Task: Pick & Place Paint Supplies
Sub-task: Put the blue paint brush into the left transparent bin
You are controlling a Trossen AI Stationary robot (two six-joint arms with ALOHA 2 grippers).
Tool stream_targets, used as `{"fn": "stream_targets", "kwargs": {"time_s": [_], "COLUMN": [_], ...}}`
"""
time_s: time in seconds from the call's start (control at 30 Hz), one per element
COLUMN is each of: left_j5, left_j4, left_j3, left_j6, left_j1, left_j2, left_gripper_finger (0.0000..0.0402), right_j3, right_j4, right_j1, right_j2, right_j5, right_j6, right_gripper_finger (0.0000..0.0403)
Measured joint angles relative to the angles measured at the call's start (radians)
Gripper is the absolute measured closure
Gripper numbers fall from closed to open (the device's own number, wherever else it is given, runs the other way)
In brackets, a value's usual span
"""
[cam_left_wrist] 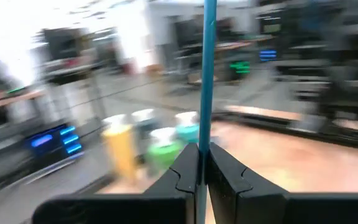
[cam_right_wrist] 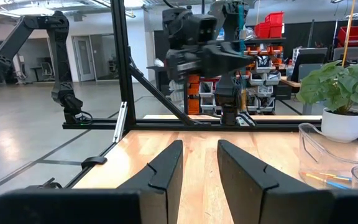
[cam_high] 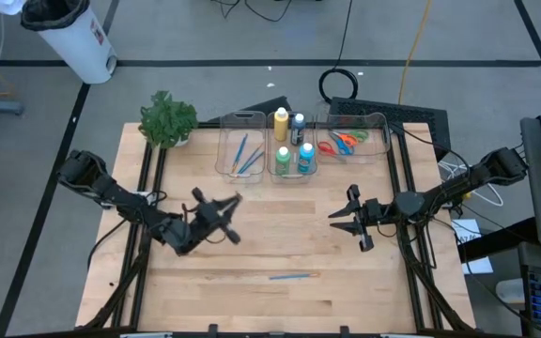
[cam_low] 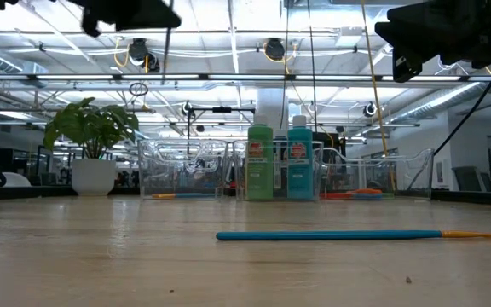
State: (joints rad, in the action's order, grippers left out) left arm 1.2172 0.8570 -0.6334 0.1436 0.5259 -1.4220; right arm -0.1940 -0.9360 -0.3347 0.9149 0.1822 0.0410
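Observation:
My left gripper [cam_high: 229, 207] is left of the table's middle, well above the table, shut on a thin blue paintbrush [cam_left_wrist: 207, 74]. A second blue paintbrush with an orange tip [cam_high: 294, 276] lies flat on the table near the front; it also shows in the low view [cam_low: 348, 234]. My right gripper [cam_high: 338, 218] hangs open and empty right of the middle, its fingers [cam_right_wrist: 166, 168] pointing toward the left arm. Yellow, dark, green and blue paint bottles [cam_high: 291, 145] stand in the middle clear bin, brushes [cam_high: 244, 155] lie in the left bin, and scissors [cam_high: 346, 142] in the right bin. My left gripper pinches the paintbrush's blue shaft [cam_left_wrist: 204, 134] between its two fingers. The shaft runs across the fingers and sticks out beyond them. The brush is lifted clear of the table.
Three clear bins [cam_high: 224, 160] stand in a row at the table's far edge. A leafy plant in a white pot [cam_high: 167, 119] stands at the far left corner. Bare wood [cam_high: 280, 235] lies between the two grippers and toward the front.

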Motion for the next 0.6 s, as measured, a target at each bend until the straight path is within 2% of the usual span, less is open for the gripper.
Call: {"fn": "stream_targets", "kwargs": {"time_s": [0.13, 0.23, 0.47, 0.6], "left_j5": [0.221, 0.347, 0.351, 0.244], "left_j4": [-0.016, -0.06, -0.097, -0.097], "left_j3": [0.0, 0.0, 0.0, 0.0], "left_j6": [-0.047, -0.112, -0.205, -0.257], "left_j1": [0.003, 0.011, -0.003, -0.009], "left_j2": [0.0, 0.0, 0.0, 0.0], "left_gripper_finger": [0.0385, 0.0385, 0.0385, 0.0385], "right_j3": [0.0, 0.0, 0.0, 0.0], "right_j4": [0.001, 0.004, 0.005, 0.005], "right_j1": [0.0, 0.0, 0.0, 0.0], "right_j2": [0.0, 0.0, 0.0, 0.0], "right_j5": [0.0, 0.0, 0.0, 0.0], "right_j6": [0.0, 0.0, 0.0, 0.0], "right_gripper_finger": [0.0312, 0.0312, 0.0312, 0.0312]}}
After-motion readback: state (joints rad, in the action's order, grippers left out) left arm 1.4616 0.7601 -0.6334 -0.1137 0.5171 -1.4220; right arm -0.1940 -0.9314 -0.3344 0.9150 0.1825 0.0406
